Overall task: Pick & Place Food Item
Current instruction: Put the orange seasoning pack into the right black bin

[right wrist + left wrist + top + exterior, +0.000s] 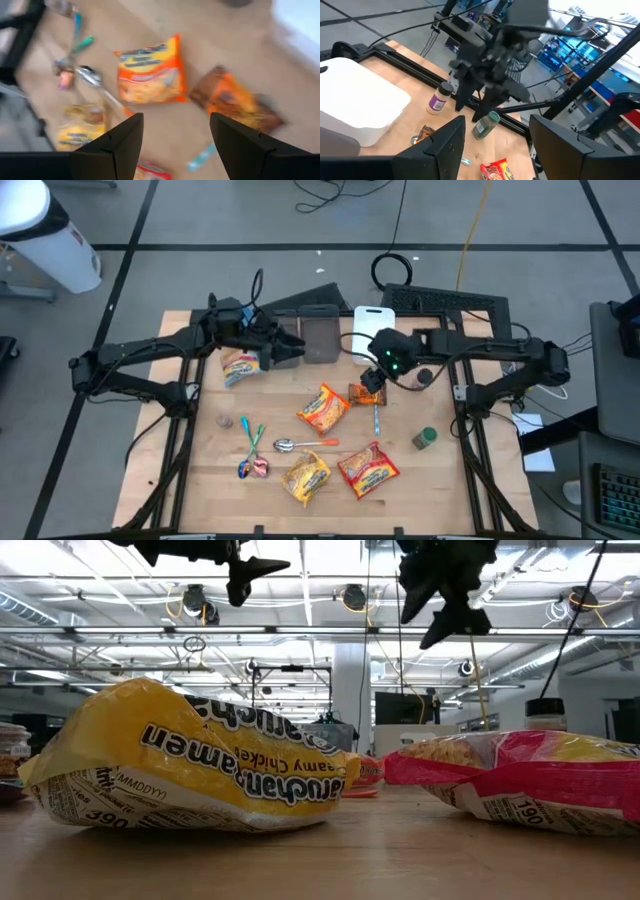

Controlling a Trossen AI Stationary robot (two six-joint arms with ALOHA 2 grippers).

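Observation:
Several ramen packets lie flat on the wooden table (200,470): an orange one (323,408) in the middle, a yellow one (307,477) and a red one (368,468) near the front, and one (240,366) at the back left. A small brown-orange packet (365,393) lies right of the middle. My right gripper (372,380) hangs open above this small packet (235,102), tilted downward, with the orange packet (150,75) also below it. My left gripper (290,350) is open, held high and nearly level, pointing toward the right arm; nothing is between its fingers (445,150).
A white cutting board (373,320) and a grey box (320,335) stand at the back. A purple-labelled bottle (439,97), a green-lidded jar (425,438), a spoon (300,444) and small utensils (250,450) lie scattered about. In the low view the yellow packet (190,765) and the red one (520,780) fill the foreground.

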